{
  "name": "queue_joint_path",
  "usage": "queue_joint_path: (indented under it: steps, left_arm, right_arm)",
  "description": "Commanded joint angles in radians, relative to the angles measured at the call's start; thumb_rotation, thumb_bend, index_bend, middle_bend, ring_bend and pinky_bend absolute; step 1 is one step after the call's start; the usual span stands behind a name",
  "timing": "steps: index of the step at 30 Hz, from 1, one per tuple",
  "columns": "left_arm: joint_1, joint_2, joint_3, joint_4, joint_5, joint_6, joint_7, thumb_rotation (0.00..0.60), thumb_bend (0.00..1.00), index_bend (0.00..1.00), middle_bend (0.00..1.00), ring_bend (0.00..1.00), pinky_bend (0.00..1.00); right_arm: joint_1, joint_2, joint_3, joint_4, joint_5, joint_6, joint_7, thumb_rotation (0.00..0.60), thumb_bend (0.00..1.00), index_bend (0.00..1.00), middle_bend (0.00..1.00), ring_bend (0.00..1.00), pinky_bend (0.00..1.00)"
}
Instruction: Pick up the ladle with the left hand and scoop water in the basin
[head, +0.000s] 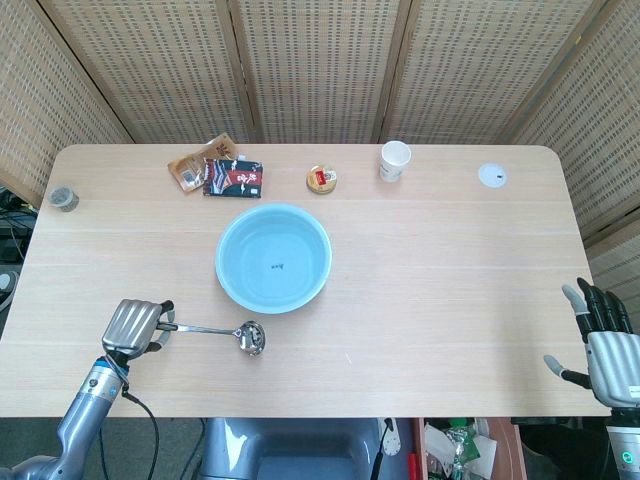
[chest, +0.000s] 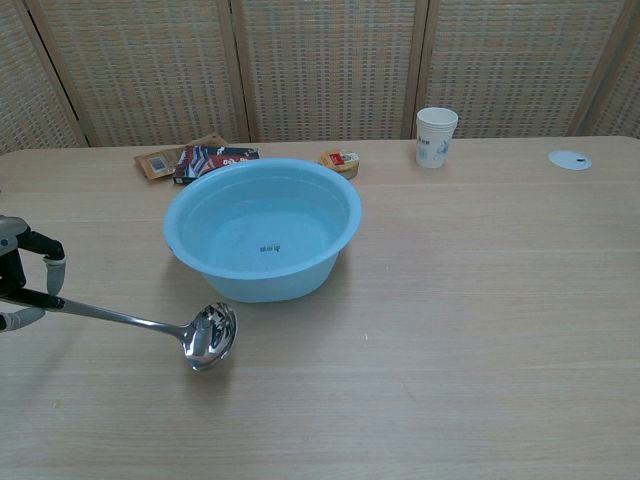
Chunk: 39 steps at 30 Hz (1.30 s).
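Your ladle (head: 218, 331) (chest: 150, 326) sits in front of the basin (head: 273, 258) (chest: 262, 228), toward its left side, with the bowl end just short of the basin's near wall and not touching it. The handle runs out to the left into your left hand (head: 134, 325) (chest: 22, 275), whose fingers are curled around the handle's end. In the chest view the handle slopes down from the hand to the bowl; whether the bowl rests on the table (head: 450, 290) (chest: 480, 330) you cannot tell from either view.

The basin stands near the middle of the table and holds clear water.

Your right hand (head: 606, 340) hangs off the table's near right corner, fingers apart and pointing up, holding nothing; only the head view shows it.

Along the far edge, behind the basin, lie two packets (head: 218, 173) (chest: 196, 160) side by side, a small round tin (head: 321, 179) (chest: 340, 161), an upright paper cup (head: 394, 160) (chest: 436, 136) and a white lid (head: 491, 176) (chest: 569, 160). At the far left edge sits a small pale grey, see-through cup.
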Motion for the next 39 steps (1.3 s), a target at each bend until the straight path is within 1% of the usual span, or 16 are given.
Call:
queue_joint_path:
  steps: [1, 7, 12, 14, 16, 18, 20, 22, 24, 28, 31, 34, 36, 39]
  left_arm:
    - [-0.001, 0.020, 0.006, -0.025, 0.013, -0.005, -0.008, 0.600, 0.40, 0.88, 1.00, 1.00, 1.00]
    - [-0.018, 0.067, 0.014, -0.075, 0.032, -0.029, 0.008, 0.600, 0.40, 0.88, 1.00, 1.00, 1.00]
    - [-0.036, 0.104, 0.001, -0.115, 0.037, -0.051, -0.012, 0.600, 0.42, 0.88, 1.00, 1.00, 1.00]
    - [-0.056, 0.143, -0.016, -0.148, 0.070, -0.066, -0.058, 0.600, 0.44, 0.88, 1.00, 1.00, 1.00]
    - [-0.073, 0.183, -0.034, -0.170, 0.081, -0.083, -0.089, 0.600, 0.45, 0.88, 1.00, 1.00, 1.00]
    - [-0.096, 0.224, -0.063, -0.195, 0.076, -0.099, -0.110, 0.600, 0.46, 0.88, 1.00, 1.00, 1.00]
    - [-0.124, 0.267, -0.095, -0.225, 0.050, -0.124, -0.115, 0.600, 0.47, 0.88, 1.00, 1.00, 1.00]
    - [-0.166, 0.317, -0.139, -0.255, -0.006, -0.166, -0.104, 0.600, 0.48, 0.89, 1.00, 1.00, 1.00]
    - [-0.200, 0.348, -0.169, -0.267, -0.062, -0.199, -0.089, 0.600, 0.49, 0.89, 1.00, 1.00, 1.00]
    - [-0.284, 0.386, -0.213, -0.257, -0.198, -0.282, -0.050, 0.600, 0.52, 0.90, 1.00, 1.00, 1.00]
    - [-0.350, 0.398, -0.224, -0.221, -0.284, -0.358, -0.024, 0.600, 0.54, 0.90, 1.00, 1.00, 1.00]
    - [-0.439, 0.400, -0.219, -0.153, -0.383, -0.471, -0.004, 0.600, 0.55, 0.90, 1.00, 1.00, 1.00]
    - [-0.498, 0.388, -0.210, -0.099, -0.449, -0.536, 0.000, 0.600, 0.57, 0.90, 1.00, 1.00, 1.00]
    - [-0.584, 0.348, -0.182, -0.005, -0.533, -0.598, 0.017, 0.600, 0.59, 0.90, 1.00, 1.00, 1.00]
  right_arm:
    - [0.000, -0.001, 0.000, 0.000, 0.001, -0.001, -0.002, 0.600, 0.00, 0.00, 0.00, 0.00, 0.00]
    - [0.002, -0.002, 0.000, 0.000, 0.002, -0.003, -0.006, 0.600, 0.00, 0.00, 0.00, 0.00, 0.00]
    - [0.002, -0.003, 0.001, -0.001, 0.004, -0.004, -0.007, 0.600, 0.00, 0.00, 0.00, 0.00, 0.00]
    - [0.003, -0.004, 0.003, 0.000, 0.010, -0.006, -0.012, 0.600, 0.00, 0.00, 0.00, 0.00, 0.00]
    - [0.005, -0.006, 0.007, 0.002, 0.017, -0.009, -0.018, 0.600, 0.00, 0.00, 0.00, 0.00, 0.00]
    - [0.007, -0.009, 0.010, 0.003, 0.028, -0.016, -0.024, 0.600, 0.00, 0.00, 0.00, 0.00, 0.00]
    - [0.011, -0.012, 0.013, 0.006, 0.040, -0.026, -0.030, 0.600, 0.00, 0.00, 0.00, 0.00, 0.00]
    - [0.016, -0.016, 0.019, 0.009, 0.057, -0.040, -0.038, 0.600, 0.00, 0.00, 0.00, 0.00, 0.00]
    - [0.020, -0.018, 0.023, 0.011, 0.070, -0.048, -0.045, 0.600, 0.00, 0.00, 0.00, 0.00, 0.00]
    - [0.026, -0.022, 0.031, 0.011, 0.091, -0.062, -0.058, 0.600, 0.00, 0.00, 0.00, 0.00, 0.00]
    - [0.028, -0.022, 0.034, 0.008, 0.103, -0.070, -0.063, 0.600, 0.00, 0.00, 0.00, 0.00, 0.00]
    - [0.029, -0.020, 0.037, 0.004, 0.114, -0.073, -0.070, 0.600, 0.00, 0.00, 0.00, 0.00, 0.00]
    - [0.029, -0.019, 0.040, 0.003, 0.122, -0.075, -0.075, 0.600, 0.00, 0.00, 0.00, 0.00, 0.00]
    - [0.034, -0.013, 0.042, 0.000, 0.133, -0.092, -0.056, 0.600, 0.00, 0.00, 0.00, 0.00, 0.00]
